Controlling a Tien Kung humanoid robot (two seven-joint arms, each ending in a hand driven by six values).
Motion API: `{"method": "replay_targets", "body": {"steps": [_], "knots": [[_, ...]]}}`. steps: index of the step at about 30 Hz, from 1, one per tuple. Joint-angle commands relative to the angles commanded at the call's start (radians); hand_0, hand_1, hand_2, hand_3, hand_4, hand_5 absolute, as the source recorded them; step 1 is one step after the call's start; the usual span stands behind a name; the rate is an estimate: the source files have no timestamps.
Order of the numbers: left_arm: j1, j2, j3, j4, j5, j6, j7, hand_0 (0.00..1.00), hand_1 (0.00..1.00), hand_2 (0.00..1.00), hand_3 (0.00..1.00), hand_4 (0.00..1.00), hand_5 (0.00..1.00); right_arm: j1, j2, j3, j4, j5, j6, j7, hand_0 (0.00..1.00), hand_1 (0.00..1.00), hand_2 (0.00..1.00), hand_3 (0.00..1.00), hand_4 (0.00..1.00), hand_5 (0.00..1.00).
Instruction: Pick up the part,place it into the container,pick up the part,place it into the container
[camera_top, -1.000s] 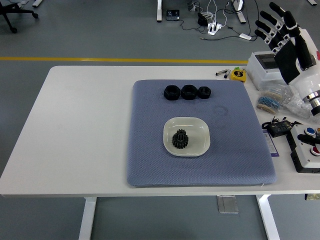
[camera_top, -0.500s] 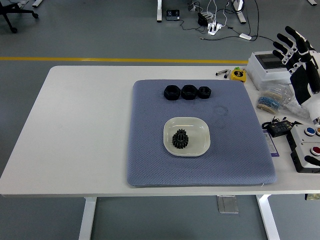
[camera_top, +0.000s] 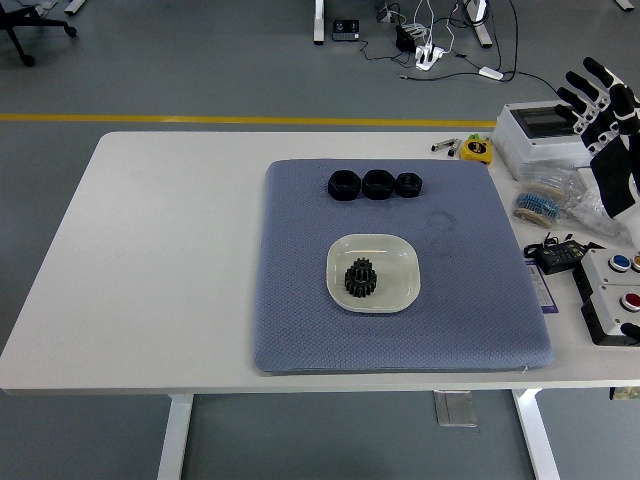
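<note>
A black gear (camera_top: 360, 278) lies in the white square dish (camera_top: 398, 260) at the middle of the blue-grey mat (camera_top: 300, 300). Three black parts (camera_top: 376, 184) sit in a row near the mat's far edge. My right hand (camera_top: 604, 95) hangs at the right picture edge, above the boxes there, fingers spread and holding nothing, well away from the parts. The left arm does not show.
A white box (camera_top: 535, 130), a bag of small items (camera_top: 548, 198), a black adapter (camera_top: 560, 256) and a button box (camera_top: 615, 293) crowd the table's right side. A yellow tape measure (camera_top: 476, 149) lies behind the mat.
My right hand has drawn back to the right and slightly down, toward the picture edge. The gear, dish and three parts have not moved.
</note>
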Motion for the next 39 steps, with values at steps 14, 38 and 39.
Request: {"method": "replay_targets", "body": {"steps": [14, 38, 39], "knots": [[0.006, -0.004, 0.02, 0.005, -0.044, 0.006, -0.013, 0.706, 0.715, 0.746, 0.663, 0.694, 0.679, -0.025, -0.007, 0.034, 0.044, 0.055, -0.045, -0.004, 0.887, 0.849, 0.866, 0.863, 0.998, 0.779], [0.007, -0.009, 0.027, 0.009, -0.063, 0.01, -0.019, 0.707, 0.715, 0.744, 0.664, 0.695, 0.681, -0.045, -0.003, 0.066, 0.085, 0.064, -0.06, 0.012, 0.898, 0.846, 0.883, 0.897, 0.998, 0.758], [0.007, -0.009, 0.027, 0.009, -0.063, 0.01, -0.019, 0.707, 0.715, 0.744, 0.664, 0.695, 0.681, -0.046, -0.002, 0.068, 0.086, 0.066, -0.062, 0.014, 0.898, 0.846, 0.883, 0.897, 0.998, 0.758]]}}
